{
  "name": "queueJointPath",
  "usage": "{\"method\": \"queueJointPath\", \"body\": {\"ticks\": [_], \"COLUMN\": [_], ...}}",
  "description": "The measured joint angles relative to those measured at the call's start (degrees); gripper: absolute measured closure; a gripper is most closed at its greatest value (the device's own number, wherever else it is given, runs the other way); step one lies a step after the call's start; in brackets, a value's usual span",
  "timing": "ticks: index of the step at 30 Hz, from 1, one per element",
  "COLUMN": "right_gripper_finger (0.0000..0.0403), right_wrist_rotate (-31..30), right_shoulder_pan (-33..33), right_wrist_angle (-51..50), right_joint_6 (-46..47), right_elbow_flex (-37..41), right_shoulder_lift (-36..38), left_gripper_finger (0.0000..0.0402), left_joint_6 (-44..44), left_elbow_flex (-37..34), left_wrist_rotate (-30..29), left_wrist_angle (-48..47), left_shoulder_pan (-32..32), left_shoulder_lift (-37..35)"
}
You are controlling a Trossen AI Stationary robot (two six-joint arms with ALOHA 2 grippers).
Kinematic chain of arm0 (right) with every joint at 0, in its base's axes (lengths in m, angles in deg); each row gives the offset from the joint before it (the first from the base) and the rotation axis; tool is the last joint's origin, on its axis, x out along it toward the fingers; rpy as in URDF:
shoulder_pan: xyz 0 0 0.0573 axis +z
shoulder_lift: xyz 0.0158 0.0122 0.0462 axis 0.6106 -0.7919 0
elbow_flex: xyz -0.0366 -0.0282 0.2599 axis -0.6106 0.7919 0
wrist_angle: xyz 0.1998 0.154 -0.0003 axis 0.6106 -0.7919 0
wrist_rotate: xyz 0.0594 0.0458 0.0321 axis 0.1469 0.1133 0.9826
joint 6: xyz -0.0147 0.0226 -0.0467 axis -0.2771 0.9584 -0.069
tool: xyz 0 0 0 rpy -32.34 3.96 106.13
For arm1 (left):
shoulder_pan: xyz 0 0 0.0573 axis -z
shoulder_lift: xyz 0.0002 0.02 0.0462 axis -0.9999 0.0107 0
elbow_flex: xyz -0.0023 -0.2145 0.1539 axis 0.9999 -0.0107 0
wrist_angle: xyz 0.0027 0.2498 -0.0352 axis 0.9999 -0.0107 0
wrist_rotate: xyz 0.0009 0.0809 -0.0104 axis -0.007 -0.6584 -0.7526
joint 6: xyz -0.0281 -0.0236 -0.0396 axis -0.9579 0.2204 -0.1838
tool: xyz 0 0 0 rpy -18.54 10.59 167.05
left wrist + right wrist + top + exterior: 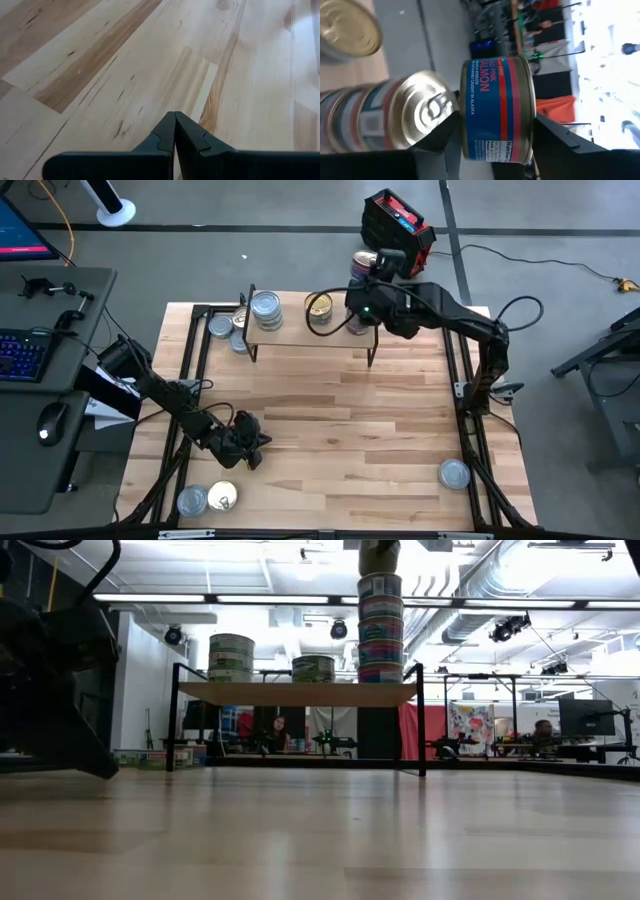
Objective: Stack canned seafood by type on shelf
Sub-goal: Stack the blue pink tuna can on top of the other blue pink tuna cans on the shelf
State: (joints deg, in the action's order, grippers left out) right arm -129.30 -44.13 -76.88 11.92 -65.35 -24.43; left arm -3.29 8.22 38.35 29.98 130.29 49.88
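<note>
The right gripper [497, 150] is clamped across the sides of a blue-and-red salmon tin [497, 107], held just above the gold pull-tab lid of the tall stack [380, 630] at the shelf's [300, 693] right end. Done well, the tin should be centred over that lid, level, and lowered until it seats before the fingers part (a column this tall looks easy to topple). The arm hides the stack from above, while the left gripper [175, 131] rests closed and empty over the bare table [350, 440], loose tins [207, 499] nearby.
</note>
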Motion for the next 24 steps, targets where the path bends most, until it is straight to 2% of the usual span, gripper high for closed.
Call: {"method": "queueJointPath", "body": {"ticks": [5,10,16,24], "right_gripper_finger": [0.0211,0.0203,0.0201,0.0199], "right_wrist_rotate": [5.1,4.7,9.1,8.7], "right_shoulder_pan": [-1.2,-1.4,-1.4,-1.2], "right_wrist_angle": [-5.4,-4.9,-4.6,-4.9], "right_joint_6": [7.3,6.2,6.2,6.8], "right_elbow_flex": [0.0,0.0,-0.1,-0.1], "right_shoulder_lift": [0.0,0.0,0.2,0.1], "left_gripper_finger": [0.0402,0.0401,0.0401,0.0402], "left_joint_6": [1.7,2.0,1.9,1.9], "left_elbow_flex": [0.0,0.0,0.0,0.0], "left_wrist_rotate": [-0.1,-0.2,-0.2,-0.2], "left_wrist_angle": [0.0,0.0,0.0,0.0], "left_shoulder_pan": [0.0,0.0,0.0,0.0], "left_shoulder_lift": [0.0,0.0,0.0,0.0]}}
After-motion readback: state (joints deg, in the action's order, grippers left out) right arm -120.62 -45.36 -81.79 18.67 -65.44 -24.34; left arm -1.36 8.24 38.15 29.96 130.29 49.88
